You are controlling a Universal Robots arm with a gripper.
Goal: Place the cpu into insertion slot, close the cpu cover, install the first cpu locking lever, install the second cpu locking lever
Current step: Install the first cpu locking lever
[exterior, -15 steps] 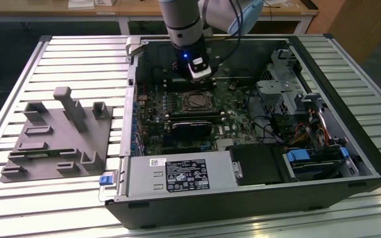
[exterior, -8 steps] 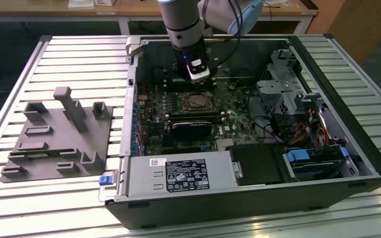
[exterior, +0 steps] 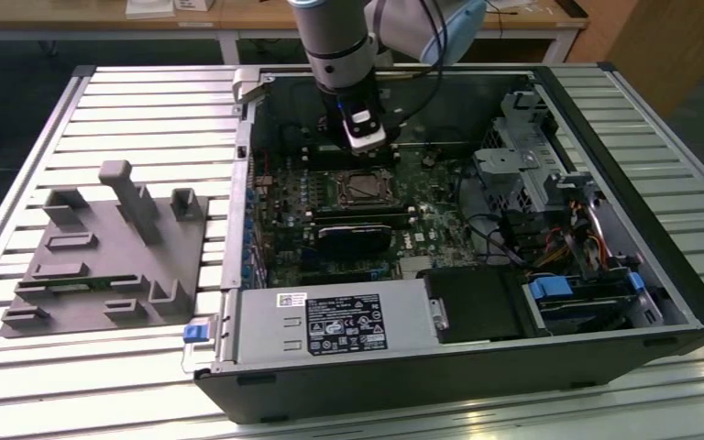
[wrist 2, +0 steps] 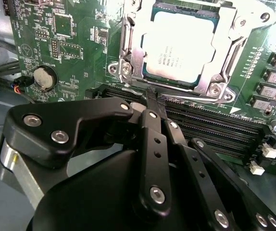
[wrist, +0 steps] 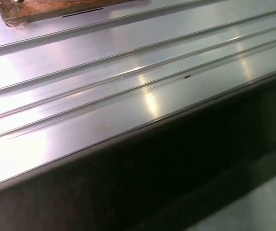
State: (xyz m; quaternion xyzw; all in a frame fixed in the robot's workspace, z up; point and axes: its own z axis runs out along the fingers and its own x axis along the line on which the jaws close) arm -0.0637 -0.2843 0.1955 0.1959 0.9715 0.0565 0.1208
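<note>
The open computer case (exterior: 645, 302) lies on the slatted table (exterior: 144, 110), with the fixture block (exterior: 107, 257) beside it on the exterior view's left. Inside, the cpu (wrist 2: 179, 45) sits in the insertion slot (exterior: 365, 188) on the motherboard (wrist 2: 75, 53), with the cpu cover (wrist 2: 133, 50) down around it. The memory slots (wrist 2: 215, 132) run between the socket and the gripper (wrist 2: 150, 103), and the power supply (exterior: 327, 325) sits along the case's near edge.

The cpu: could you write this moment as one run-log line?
cpu: in insertion slot | cpu cover: down | gripper: fingers shut, empty, beside slot

cpu cover (wrist 2: 128, 48) partly cut off
</note>
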